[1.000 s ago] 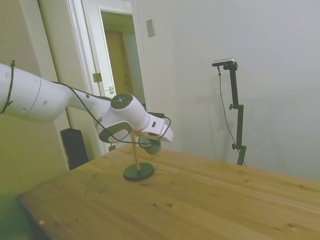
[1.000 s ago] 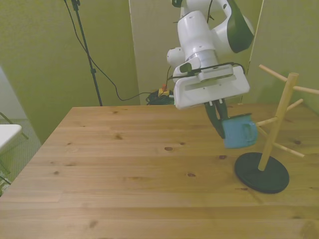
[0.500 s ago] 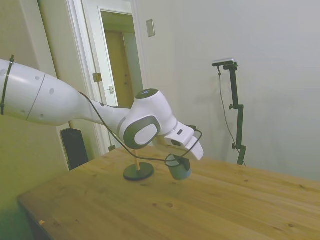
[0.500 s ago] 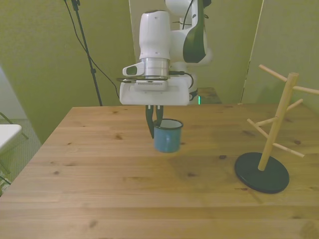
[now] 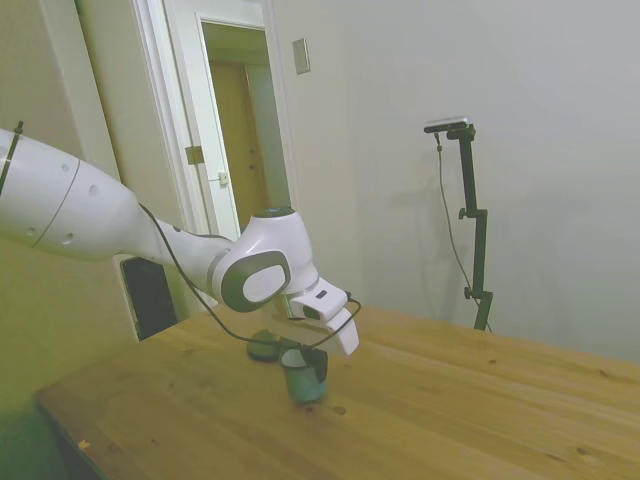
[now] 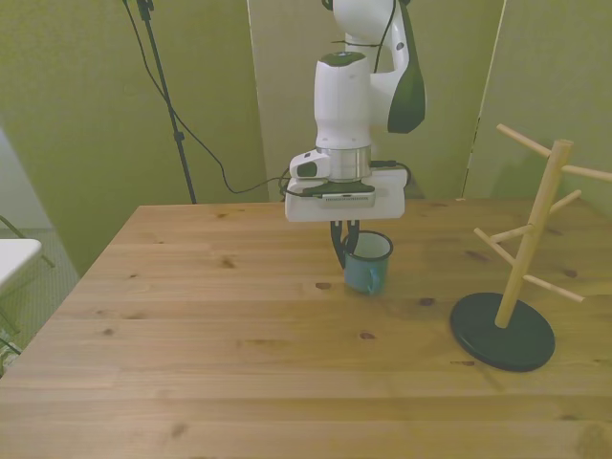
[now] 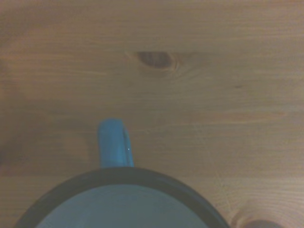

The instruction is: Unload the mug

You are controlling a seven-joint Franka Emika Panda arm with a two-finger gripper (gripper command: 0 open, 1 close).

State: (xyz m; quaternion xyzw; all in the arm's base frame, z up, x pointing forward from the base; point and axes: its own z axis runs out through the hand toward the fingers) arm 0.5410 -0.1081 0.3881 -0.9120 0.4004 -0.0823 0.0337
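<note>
The teal mug stands upright near the middle of the wooden table, low over the boards or resting on them; I cannot tell which. My gripper comes down from above and is shut on the mug's rim, on the side toward the front view's left. From the side, the mug hangs under the gripper, close to the table. The wrist view shows the mug's dark rim, its pale inside and its blue handle over the wood.
The wooden mug tree, with bare pegs and a round dark base, stands at the front view's right, well apart from the mug. In the side view only the tree's base shows behind the arm.
The mug has been carried off the tree's side toward the table's middle, turned upright, and brought down close to the boards. The gripper has stayed shut on it.
</note>
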